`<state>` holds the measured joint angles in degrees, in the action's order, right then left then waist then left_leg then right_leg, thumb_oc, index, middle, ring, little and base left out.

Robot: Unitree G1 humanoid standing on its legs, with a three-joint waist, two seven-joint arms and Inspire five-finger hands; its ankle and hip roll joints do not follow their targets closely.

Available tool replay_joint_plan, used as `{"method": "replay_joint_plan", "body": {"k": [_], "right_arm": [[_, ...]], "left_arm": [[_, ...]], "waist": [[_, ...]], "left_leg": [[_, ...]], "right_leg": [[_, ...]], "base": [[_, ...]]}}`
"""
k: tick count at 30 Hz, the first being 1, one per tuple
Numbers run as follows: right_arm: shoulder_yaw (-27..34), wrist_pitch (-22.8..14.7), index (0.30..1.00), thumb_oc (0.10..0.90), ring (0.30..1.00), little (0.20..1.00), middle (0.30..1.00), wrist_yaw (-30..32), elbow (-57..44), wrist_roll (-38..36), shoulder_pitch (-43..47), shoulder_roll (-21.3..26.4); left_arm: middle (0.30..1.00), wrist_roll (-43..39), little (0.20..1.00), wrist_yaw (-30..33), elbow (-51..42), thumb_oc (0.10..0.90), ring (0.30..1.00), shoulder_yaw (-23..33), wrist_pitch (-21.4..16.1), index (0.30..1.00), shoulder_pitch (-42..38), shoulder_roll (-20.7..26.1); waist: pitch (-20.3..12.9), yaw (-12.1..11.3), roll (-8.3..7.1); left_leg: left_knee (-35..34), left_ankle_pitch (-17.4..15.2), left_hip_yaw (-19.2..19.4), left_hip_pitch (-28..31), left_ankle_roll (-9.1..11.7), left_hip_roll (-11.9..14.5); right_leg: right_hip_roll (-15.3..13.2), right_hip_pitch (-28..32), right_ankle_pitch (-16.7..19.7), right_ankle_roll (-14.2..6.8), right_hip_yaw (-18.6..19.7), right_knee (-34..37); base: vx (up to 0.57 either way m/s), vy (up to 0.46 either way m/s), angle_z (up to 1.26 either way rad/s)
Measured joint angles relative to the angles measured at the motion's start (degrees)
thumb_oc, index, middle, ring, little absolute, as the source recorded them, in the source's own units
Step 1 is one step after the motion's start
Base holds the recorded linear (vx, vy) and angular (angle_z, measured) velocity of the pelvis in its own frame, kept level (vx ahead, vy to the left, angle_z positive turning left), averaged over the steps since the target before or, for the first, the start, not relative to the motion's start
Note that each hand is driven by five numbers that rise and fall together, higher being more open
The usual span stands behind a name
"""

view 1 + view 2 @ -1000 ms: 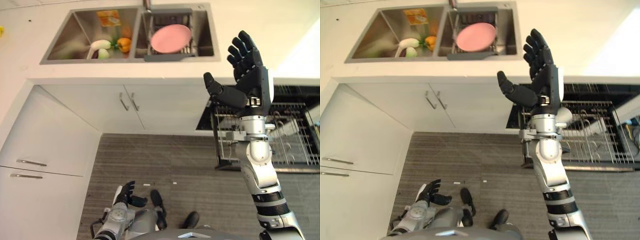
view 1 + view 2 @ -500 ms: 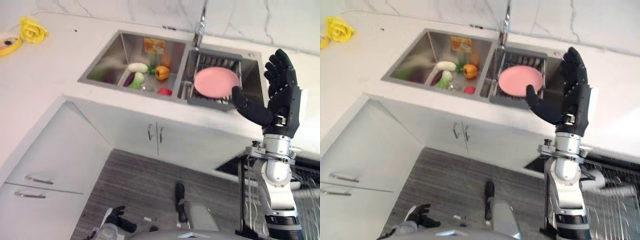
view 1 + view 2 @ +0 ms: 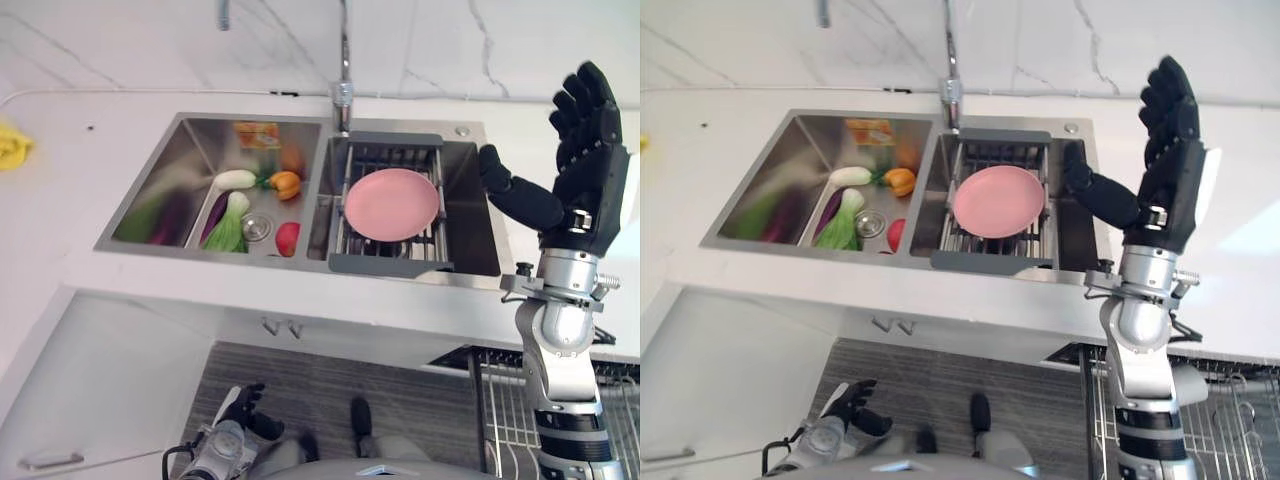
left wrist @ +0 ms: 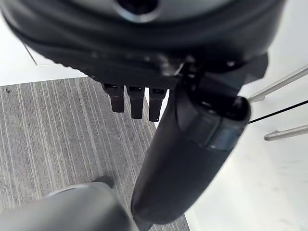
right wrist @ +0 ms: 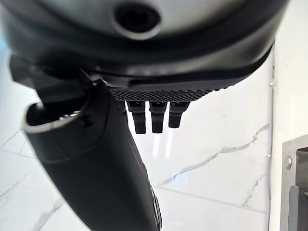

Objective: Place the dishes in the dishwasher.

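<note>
A pink plate (image 3: 391, 203) is seen flat on the rack (image 3: 352, 225) in the right sink basin. The right hand (image 3: 580, 165), fingers spread and empty, is raised right of it. The left hand (image 3: 243, 412) is held low, fingers relaxed.

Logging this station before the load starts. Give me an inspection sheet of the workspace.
Surface: white countertop with a double steel sink.
Job's things: pink plate lying on the grey drain rack in the sink's right basin; dishwasher rack pulled out at lower right.
Clutter: vegetables in the left basin; yellow item on the counter's left edge.
Hands: right hand raised beside the sink, fingers straight, empty; left hand low by the floor, empty.
Cables: black cable looped at the left forearm.
Surroundings: faucet, marble wall, white cabinets.
</note>
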<state>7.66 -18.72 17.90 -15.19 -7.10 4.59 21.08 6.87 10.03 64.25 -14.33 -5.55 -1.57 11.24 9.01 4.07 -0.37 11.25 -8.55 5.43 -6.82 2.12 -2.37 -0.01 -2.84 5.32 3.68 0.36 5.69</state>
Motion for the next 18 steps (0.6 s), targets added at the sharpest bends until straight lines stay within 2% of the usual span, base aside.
{"method": "replay_joint_plan", "body": {"k": [1,2,3,4,5,6,10,13,18], "right_arm": [[-0.1,0.1,0.900,0.800,0.900,0.900,0.900,-0.3,0.0,0.0,-0.8,1.2],[-0.2,0.0,0.900,0.800,0.900,0.900,0.900,-0.4,0.1,0.0,-1.1,1.6],[-0.2,0.0,0.900,0.800,0.900,0.900,0.900,-0.5,0.1,0.2,-1.8,1.9],[0.0,0.0,0.900,0.800,0.900,0.900,0.900,-0.5,0.1,0.2,-2.8,1.4],[0.0,0.0,0.900,0.800,0.900,0.900,0.900,-0.4,0.1,0.2,-3.9,1.1],[0.2,0.0,0.900,0.800,0.900,0.900,0.900,-0.4,0.2,0.2,-5.4,1.1],[0.1,0.1,0.900,0.800,0.900,0.900,0.900,-0.9,0.5,0.2,-6.2,0.8],[0.1,0.1,0.900,0.800,0.900,0.900,0.900,-1.3,0.6,0.2,-6.2,0.8],[0.0,0.2,0.900,0.800,0.900,0.900,0.900,-1.5,0.6,0.2,-6.0,0.8]], "left_arm": [[0.900,-0.9,0.900,0.2,0.3,0.800,0.900,2.7,-0.1,0.900,0.5,-1.1],[0.900,-2.1,0.900,0.4,0.4,0.800,0.900,4.3,-0.1,0.900,0.6,-1.5],[0.900,-3.6,0.900,1.1,1.5,0.800,0.900,6.7,-0.1,0.900,1.0,-2.4],[0.900,-4.6,0.900,1.5,2.3,0.800,0.900,8.2,0.0,0.900,1.1,-2.9],[0.900,-4.9,0.900,1.7,2.6,0.800,0.900,9.0,0.1,0.900,1.1,-2.9],[0.900,-5.2,0.900,2.1,2.7,0.800,0.900,9.1,0.2,0.900,1.6,-2.9],[0.900,-5.2,0.900,2.2,2.5,0.800,0.900,9.0,0.4,0.900,1.7,-3.1],[0.900,-5.2,0.900,2.5,2.4,0.800,0.900,9.0,0.4,0.900,1.7,-3.0],[0.900,-5.2,0.900,2.5,2.3,0.800,0.900,9.2,0.3,0.900,1.4,-2.5]], "waist": [[0.0,-0.2,0.91],[0.2,-0.1,1.07],[-0.1,-0.4,2.21],[-0.1,-0.3,2.44],[0.0,0.0,2.11],[0.1,1.2,1.91],[0.2,1.4,1.76],[0.4,0.7,1.42],[0.6,-0.2,0.08]], "left_leg": [[-3.9,2.8,-0.6,-0.6,-1.0,0.4],[-5.3,4.2,-0.3,-0.6,-1.1,0.4],[-8.7,5.6,-0.2,0.5,-1.7,1.5],[-10.8,8.4,0.0,1.9,-4.4,2.0],[-12.5,9.3,0.2,3.4,-4.1,1.8],[-15.7,10.6,0.2,5.6,-5.0,1.1],[-16.4,11.0,0.0,7.4,-4.7,-0.6],[-16.4,11.0,-0.3,9.1,-4.7,-1.2],[-16.4,11.0,-0.3,10.7,-4.7,-1.4]], "right_leg": [[0.8,0.8,-0.4,-0.3,1.2,0.0],[1.3,1.0,-1.1,-0.7,1.8,0.1],[2.4,1.7,-2.0,-0.8,1.9,0.0],[2.9,2.3,-2.4,-1.1,2.1,0.0],[2.6,2.9,-2.9,-2.0,2.1,0.0],[2.1,3.7,-3.9,-3.4,1.9,0.0],[0.2,4.8,-4.7,-4.6,0.4,-0.6],[-0.5,6.6,-5.0,-5.1,-0.4,-0.6],[-0.7,8.4,-5.3,-5.5,-0.4,-0.5]], "base": [[0.15,0.017,-0.38],[0.30,0.002,-0.67],[0.16,-0.014,-0.61],[0.18,-0.025,-0.51],[0.08,-0.019,-0.21],[0.14,-0.018,-0.06],[0.29,0.005,0.02],[0.59,-0.117,0.11],[0.70,-0.309,0.01]]}}
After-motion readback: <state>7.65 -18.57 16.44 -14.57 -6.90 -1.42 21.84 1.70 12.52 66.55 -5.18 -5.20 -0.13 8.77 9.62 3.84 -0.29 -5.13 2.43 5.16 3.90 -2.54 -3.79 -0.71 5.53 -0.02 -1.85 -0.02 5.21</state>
